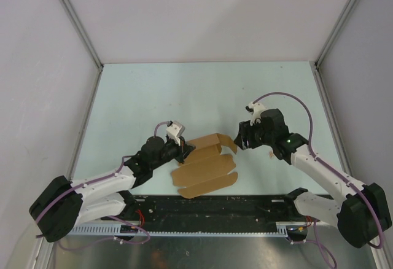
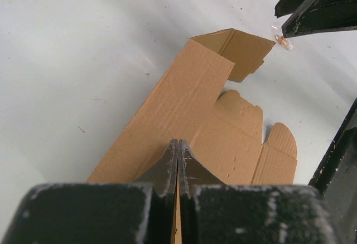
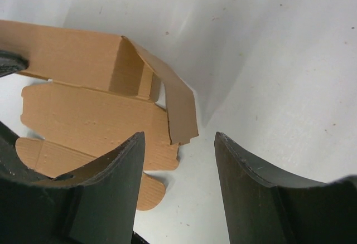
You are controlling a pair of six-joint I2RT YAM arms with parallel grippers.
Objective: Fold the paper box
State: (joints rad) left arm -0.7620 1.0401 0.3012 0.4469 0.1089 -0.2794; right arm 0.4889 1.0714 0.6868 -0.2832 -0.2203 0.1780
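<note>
The paper box (image 1: pixel 206 164) is a brown die-cut cardboard sheet, partly folded, lying near the table's front middle. Its far long panel stands up and its right end flap (image 1: pixel 226 141) is raised. My left gripper (image 1: pixel 183 152) is shut on the sheet's left edge; in the left wrist view the jaws (image 2: pixel 178 160) pinch the upright panel (image 2: pixel 173 110). My right gripper (image 1: pixel 241 139) is open and empty, just right of the raised flap. In the right wrist view the flap (image 3: pixel 181 110) hangs between and beyond my fingers (image 3: pixel 120 171).
The pale table (image 1: pixel 159 97) is walled by white panels left, right and back. A black rail (image 1: pixel 209 204) with the arm bases runs along the near edge. A small speck (image 2: pixel 284 43) lies on the table by the right gripper.
</note>
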